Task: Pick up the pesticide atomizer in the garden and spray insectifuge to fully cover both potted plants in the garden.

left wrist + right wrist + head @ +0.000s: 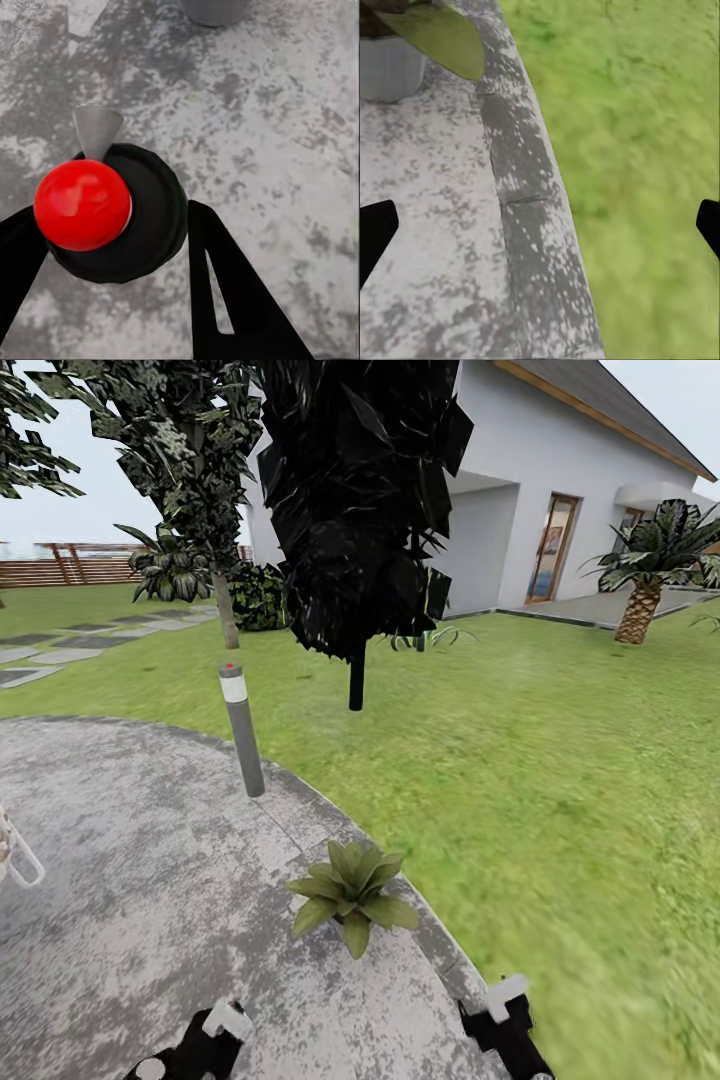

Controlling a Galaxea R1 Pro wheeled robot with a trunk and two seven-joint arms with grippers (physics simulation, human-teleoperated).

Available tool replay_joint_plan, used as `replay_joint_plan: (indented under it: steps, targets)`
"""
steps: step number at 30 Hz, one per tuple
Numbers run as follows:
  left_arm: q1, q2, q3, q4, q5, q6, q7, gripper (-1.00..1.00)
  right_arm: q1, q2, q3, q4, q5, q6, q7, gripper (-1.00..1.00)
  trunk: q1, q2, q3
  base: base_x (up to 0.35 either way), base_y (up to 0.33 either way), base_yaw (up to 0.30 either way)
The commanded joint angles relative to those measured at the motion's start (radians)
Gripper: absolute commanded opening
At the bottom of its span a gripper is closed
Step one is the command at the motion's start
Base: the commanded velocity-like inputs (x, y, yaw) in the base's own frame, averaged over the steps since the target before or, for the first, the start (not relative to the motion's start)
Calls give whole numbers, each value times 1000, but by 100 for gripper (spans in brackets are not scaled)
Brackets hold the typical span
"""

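Where the left wrist view looks straight down, one pesticide atomizer [112, 214] seen end-on: glossy red round top over a dark circular body, clamped between the two black fingers [240, 292] of the left end effector [112, 225], above mottled grey paving. Label and bottle sides hidden from this angle. One potted plant [350, 895] counted in the head view, a low rosette of broad pointed green leaves near the curved edge of the patio [130, 860]; pot barely visible there, but a grey pot wall [390, 67] and one leaf cut off at a corner of the right wrist view. Right end effector [540, 225] spread wide, holding nothing, fingertips at opposite picture edges over the patio's kerb and lawn [560, 780]. One grey bollard lamp [242, 730] with a red dot upright at the patio edge. Beyond, dark blocky trees, one palm [650, 565], a white house [560, 480], a brown slatted fence [60, 570].
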Motion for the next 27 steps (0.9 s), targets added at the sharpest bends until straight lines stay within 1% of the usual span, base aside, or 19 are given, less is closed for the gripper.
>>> replay_joint_plan:
  steps: [1, 2, 4, 5, 6, 7, 8, 9, 10, 11, 12, 13, 14, 16, 18, 20, 23, 27]
  targets:
    - [-17, 10, -8, -2, -38, 3, -53, -100, -1, -2, 24, -10, 14, -1, 9, 100, 0, 0, -1, 0, 0, 0]
    - [-46, 19, -9, -5, -95, 16, -133, -100, -1, -5, 38, -24, 33, -1, 41, 100, 0, 0, -1, 0, 0, 0]
    - [-84, 24, -9, -6, -175, 38, -237, -100, -1, -6, 48, -37, 85, 0, 99, 100, 0, 0, -1, 0, 0, 0]
    - [-109, 24, -9, -6, -229, 55, -305, -100, -3, -7, 51, -44, 140, 0, 151, 100, 0, 0, -1, 0, 0, 0]
    - [-131, 21, -9, -7, -274, 67, -368, -100, -9, -6, 52, -52, 200, 1, 206, 100, 0, 0, -1, 0, 0, 0]
    - [-151, 16, -9, -10, -305, 74, -428, -100, -18, -5, 52, -68, 252, 3, 258, 100, 0, 0, -1, 0, 0, 0]
    - [-160, 13, -9, -17, -318, 77, -463, -100, -24, -5, 52, -82, 276, 3, 290, 100, 0, 0, -1, 0, 0, 0]
    - [-167, 10, -9, -30, -329, 78, -500, -100, -30, -3, 52, -100, 292, 4, 329, 100, 0, 0, -1, 0, 0, 0]
    - [-175, 7, -10, -84, -364, 88, -601, -100, -43, 3, 52, -164, 312, 9, 463, 100, 0, 0, -1, 0, 0, 0]
    - [-177, 8, -10, -109, -388, 103, -642, -100, -47, 4, 52, -198, 313, 22, 527, 100, 0, 0, -1, 0, 0, 0]
    - [-178, 8, -10, -132, -413, 127, -673, -100, -54, 7, 51, -241, 312, 55, 591, 100, 0, 0, -1, 0, 0, 0]
    - [-179, 7, -10, -159, -442, 157, -698, -100, -58, 13, 51, -262, 312, 85, 615, 100, 0, 0, -1, 0, 0, 0]
    - [-179, 3, -9, -193, -473, 179, -722, -100, -66, 33, 51, -281, 311, 120, 635, 100, 0, 0, -1, 0, 0, 0]
    - [-179, -3, -9, -205, -490, 185, -743, -100, -71, 45, 51, -285, 311, 129, 640, 100, 0, 0, -1, 0, 0, 0]
    - [-167, -13, -21, -216, -478, 175, -732, -100, -75, 56, 55, -274, 312, 128, 652, 100, 0, 0, -1, 0, 0, 0]
    - [-157, -11, -28, -216, -481, 164, -722, -100, -75, 68, 55, -275, 312, 128, 658, 100, 0, 0, -1, 0, 0, 0]
    - [-161, -4, -12, -209, -491, 158, -725, -100, -75, 85, 55, -276, 311, 128, 642, 100, 0, 0, -1, 0, 0, 0]
    - [-160, -2, -9, -208, -494, 151, -712, -100, -75, 107, 55, -276, 312, 128, 638, 100, 0, 0, -1, 0, 0, 0]
